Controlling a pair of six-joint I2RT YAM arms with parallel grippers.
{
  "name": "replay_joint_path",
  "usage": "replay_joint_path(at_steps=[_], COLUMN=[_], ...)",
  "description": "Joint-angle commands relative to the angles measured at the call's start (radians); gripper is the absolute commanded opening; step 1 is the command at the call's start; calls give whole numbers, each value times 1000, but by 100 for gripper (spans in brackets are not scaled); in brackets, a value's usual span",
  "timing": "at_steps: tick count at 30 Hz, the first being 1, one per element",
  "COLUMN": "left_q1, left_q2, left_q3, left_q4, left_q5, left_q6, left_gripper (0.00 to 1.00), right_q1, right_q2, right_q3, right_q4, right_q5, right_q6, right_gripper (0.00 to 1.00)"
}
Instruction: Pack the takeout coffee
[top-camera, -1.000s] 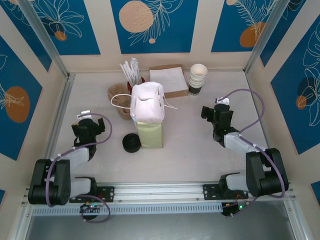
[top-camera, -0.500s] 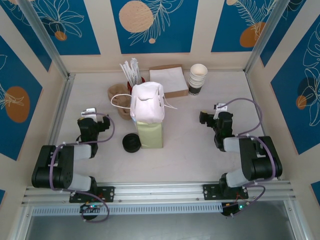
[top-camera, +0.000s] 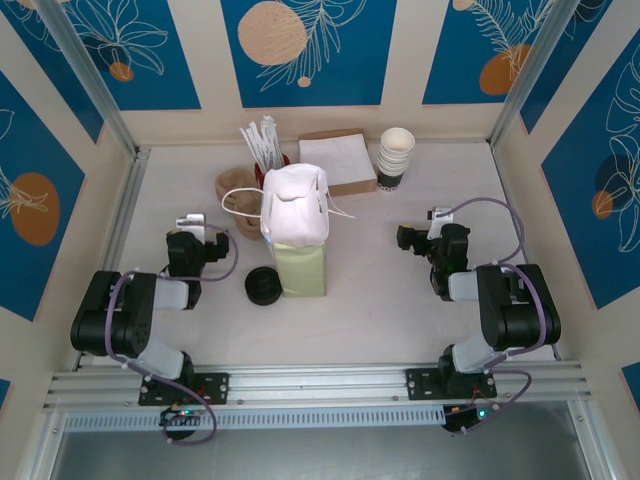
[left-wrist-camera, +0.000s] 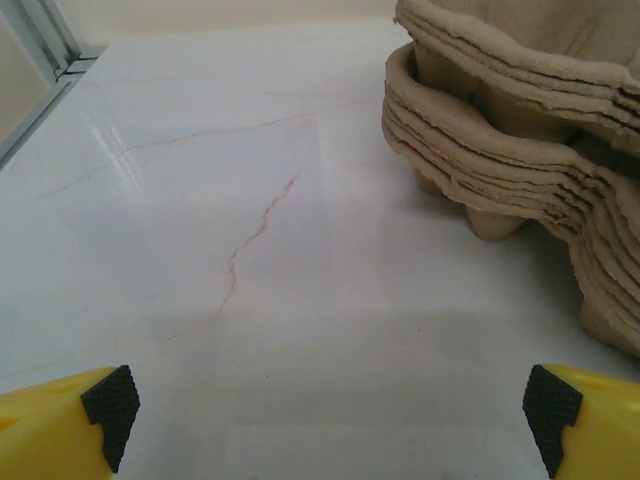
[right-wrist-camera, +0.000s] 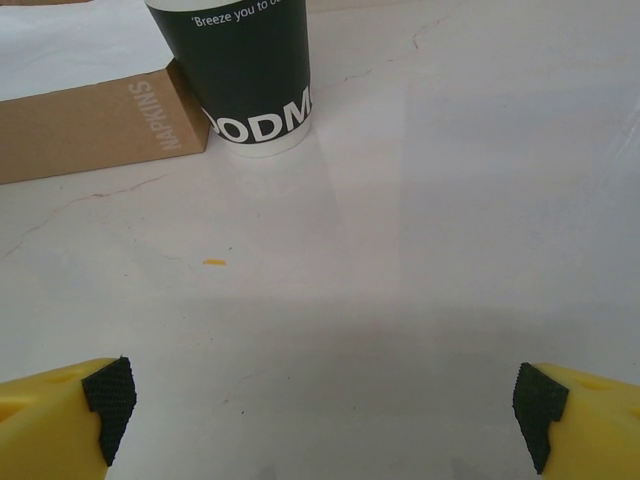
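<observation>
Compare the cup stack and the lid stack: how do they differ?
The cup stack is tall and cream with a dark bottom band; the lid stack is low and black. The cup stack stands at the back beside the napkin box; the lid stack sits nearer the front. Both rest on the table.

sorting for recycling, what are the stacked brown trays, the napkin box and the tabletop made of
Trays: likely moulded paper pulp, matte and rough, with ragged fibrous edges. Napkin box: plain brown cardboard, matte, white printed lettering. Tabletop: glossy white with reddish veins and reflections; marble or a look-alike laminate, unclear.
</observation>
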Motion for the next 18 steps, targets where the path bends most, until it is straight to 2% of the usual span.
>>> replay_joint_path(at_steps=[1, 18], left_q1=[-8, -8], left_q2=[0, 1], left_q3=[16, 16], left_q4=[7, 7], left_q5=[-13, -13], left_q6=[22, 23], left_gripper=[100, 100], right_q1=[-4, -5], right_q2=[-7, -5], right_q3=[23, 24], right_q4=[26, 25], right_q5=[-30, -30], right_q6=[-11, -11], right_gripper=[99, 99])
